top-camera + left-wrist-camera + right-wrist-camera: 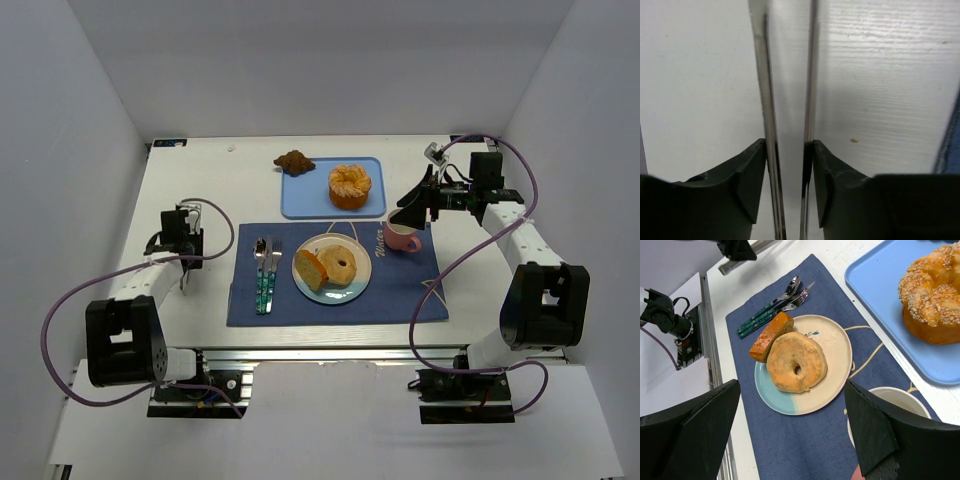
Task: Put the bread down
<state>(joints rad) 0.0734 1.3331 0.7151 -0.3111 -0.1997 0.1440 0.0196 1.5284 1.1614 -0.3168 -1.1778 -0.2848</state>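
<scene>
Status, bread (312, 270): 2 pieces, both on plate (352, 293) at centre of navy placemat (400, 297); ring (782, 365) mid-plate, wedge slice (771, 336) touching ring's left side. Judged placed; only arm retreat left
Pose, right gripper (791, 384): fingers spread wide, empty, raised above pink mug (403, 238), aimed at plate
Pose, left gripper (789, 150): low over table (880, 75), left of placemat, well apart from bread; 2 thin metallic strips between fingers, grasp not determinable
</scene>
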